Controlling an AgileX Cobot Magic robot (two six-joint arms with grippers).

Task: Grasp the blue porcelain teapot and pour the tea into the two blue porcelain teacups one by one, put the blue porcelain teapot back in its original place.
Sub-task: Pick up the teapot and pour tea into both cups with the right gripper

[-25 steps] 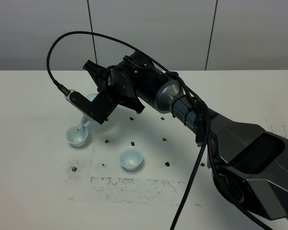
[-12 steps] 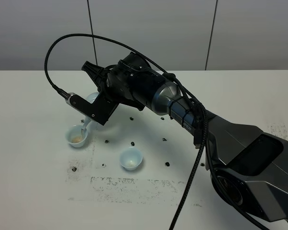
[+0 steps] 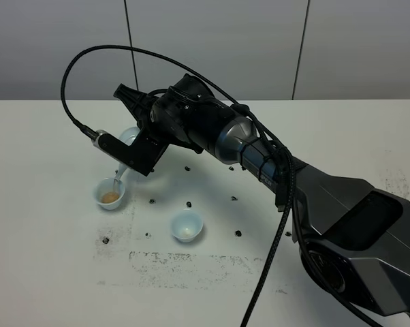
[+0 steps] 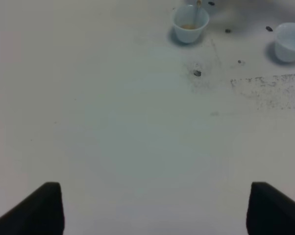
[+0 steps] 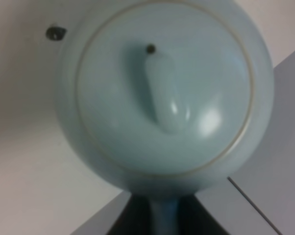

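My right gripper (image 3: 133, 109) reaches across to the left and is shut on the loop handle of the blue porcelain teapot (image 3: 129, 135). The pot is tilted with its spout down over the left teacup (image 3: 110, 195), which holds brown tea. The wrist housing hides most of the pot. The right wrist view shows the pot's domed lid (image 5: 164, 93) and the gripper (image 5: 162, 220) around the handle. The second teacup (image 3: 186, 226) stands nearer the front, to the right. The left wrist view shows both cups, one with tea (image 4: 189, 25) and the other (image 4: 288, 42). My left gripper (image 4: 155, 210) is open and empty, far from them.
Small dark marks (image 3: 189, 203) dot the white table (image 3: 48, 259) around the cups, and a scuffed grey patch (image 3: 191, 262) lies in front of them. A black cable (image 3: 82, 61) loops above the right arm. A grey wall stands behind the table.
Brown tea has collected in the left cup under the tilted spout. The right arm and teapot have shifted slightly up and left. The second cup has not moved.
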